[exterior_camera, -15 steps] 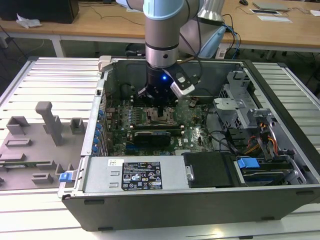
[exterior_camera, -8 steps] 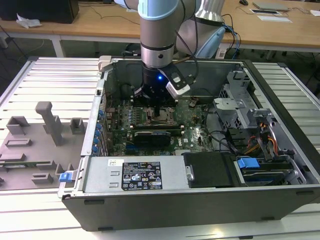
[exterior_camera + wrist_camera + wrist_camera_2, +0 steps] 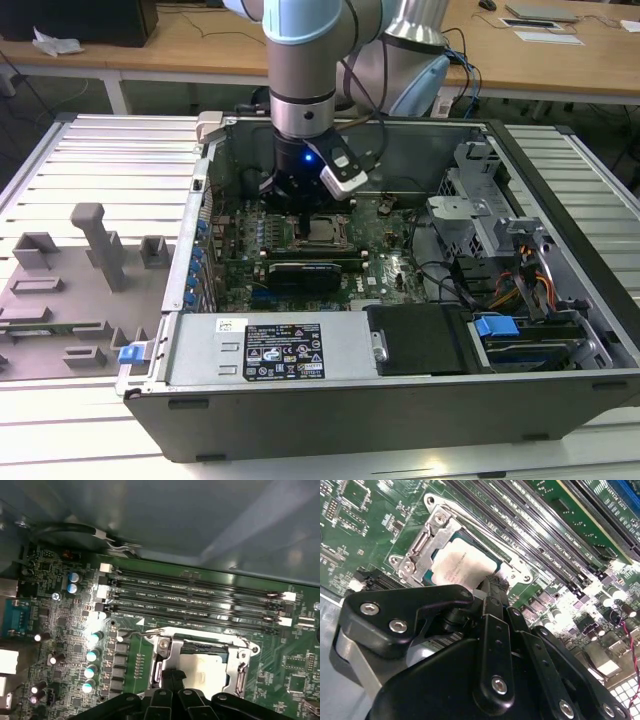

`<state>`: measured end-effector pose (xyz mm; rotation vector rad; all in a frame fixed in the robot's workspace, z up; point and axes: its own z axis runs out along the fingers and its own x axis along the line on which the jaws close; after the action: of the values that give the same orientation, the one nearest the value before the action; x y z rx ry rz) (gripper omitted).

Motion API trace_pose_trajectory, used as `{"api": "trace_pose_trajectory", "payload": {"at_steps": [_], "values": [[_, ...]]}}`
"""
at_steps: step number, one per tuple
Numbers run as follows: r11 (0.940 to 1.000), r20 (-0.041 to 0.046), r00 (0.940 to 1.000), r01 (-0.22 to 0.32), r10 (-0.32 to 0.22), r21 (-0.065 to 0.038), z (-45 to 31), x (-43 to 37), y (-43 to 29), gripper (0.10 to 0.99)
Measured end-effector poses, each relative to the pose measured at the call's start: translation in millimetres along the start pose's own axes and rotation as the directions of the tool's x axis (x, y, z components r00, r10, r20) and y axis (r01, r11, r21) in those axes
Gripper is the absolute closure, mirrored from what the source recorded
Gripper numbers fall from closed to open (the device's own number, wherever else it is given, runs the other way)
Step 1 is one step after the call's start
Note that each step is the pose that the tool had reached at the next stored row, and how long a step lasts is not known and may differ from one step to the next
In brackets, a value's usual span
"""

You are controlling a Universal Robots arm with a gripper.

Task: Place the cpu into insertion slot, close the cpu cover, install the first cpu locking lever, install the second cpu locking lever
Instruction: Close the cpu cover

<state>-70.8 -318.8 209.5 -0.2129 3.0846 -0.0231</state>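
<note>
We find the cpu [image 3: 462, 565] seated in the insertion slot [image 3: 481, 544], with the cpu cover [image 3: 427, 535] lying flat around it. The gripper [image 3: 492, 584], fingers pressed together and pinching nothing, stands at the slot's edge, its tip touching or just beside the cover. We judge the step to be holding the cover down for latching. We would press straight down on the metal frame, never on the chip, and stay off the thin wire lever [image 3: 131, 634] beside the slot. The green board [image 3: 65, 630] around the slot is crowded. The open computer case [image 3: 300, 400] lies on a slatted metal table [image 3: 100, 160], with wooden desks [image 3: 200, 50] well beyond.
</note>
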Motion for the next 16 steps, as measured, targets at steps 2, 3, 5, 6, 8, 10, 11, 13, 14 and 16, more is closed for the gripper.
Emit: {"api": "trace_pose_trajectory", "payload": {"at_steps": [2, 3, 5, 6, 8, 10, 11, 13, 14, 16], "values": [[1.0, -0.0001, 1.0, 0.0, 0.0, 0.0, 0.9, 0.6, 0.0, 0.98], [1.0, -0.0002, 1.0, 0.0, 0.0, 0.0, 1.5, 1.0, 0.1, 0.98], [1.0, -0.0003, 1.0, 0.0, 0.0, 0.0, 1.9, 1.8, 0.1, 0.98], [1.0, -0.0002, 1.0, 0.0, 0.0, 0.0, 2.1, 2.2, 0.3, 0.98], [1.0, -0.0001, 1.0, 0.0, 0.0, 0.0, 2.2, 2.5, 0.3, 0.98], [1.0, -0.0001, 1.0, 0.0, 0.0, 0.0, 2.2, 2.8, 0.4, 0.98], [1.0, -0.0001, 1.0, 0.0, 0.0, 0.0, 2.5, 2.8, 0.5, 0.98], [1.0, -0.0004, 1.0, 0.0, 0.0, 0.0, 3.0, 2.9, 0.5, 0.98], [1.0, -0.0003, 1.0, 0.0, 0.0, 0.0, 3.1, 2.9, 0.5, 0.98], [1.0, -0.0001, 1.0, 0.0, 0.0, 0.0, 3.4, 2.9, 0.6, 0.98]]}}
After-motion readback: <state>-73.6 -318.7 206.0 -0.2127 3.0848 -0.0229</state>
